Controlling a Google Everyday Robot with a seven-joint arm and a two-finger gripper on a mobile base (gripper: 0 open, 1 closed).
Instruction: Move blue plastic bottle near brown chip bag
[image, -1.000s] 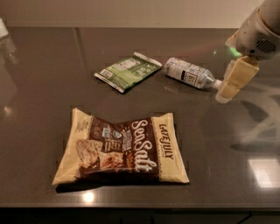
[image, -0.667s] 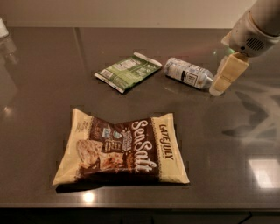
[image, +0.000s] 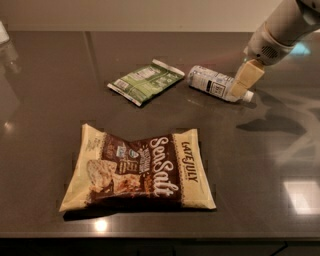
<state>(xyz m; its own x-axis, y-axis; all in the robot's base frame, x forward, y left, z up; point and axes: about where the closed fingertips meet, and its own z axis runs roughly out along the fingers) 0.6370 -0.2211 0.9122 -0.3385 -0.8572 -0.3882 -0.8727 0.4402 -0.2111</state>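
The blue plastic bottle (image: 212, 82) lies on its side on the dark table, its white cap pointing right. The brown chip bag (image: 140, 170) lies flat at the front centre, well apart from the bottle. My gripper (image: 244, 82) comes in from the upper right on a white arm. Its cream finger (image: 247, 78) hangs over the bottle's cap end. I cannot tell whether it touches the bottle.
A green packet (image: 146, 81) lies just left of the bottle. The dark grey table (image: 250, 165) has its front edge close below the chip bag. A pale object (image: 3, 34) stands at the far left edge.
My gripper has moved left and a little down, from beside the bottle's cap to over its cap end. The bottle and both bags have not moved.
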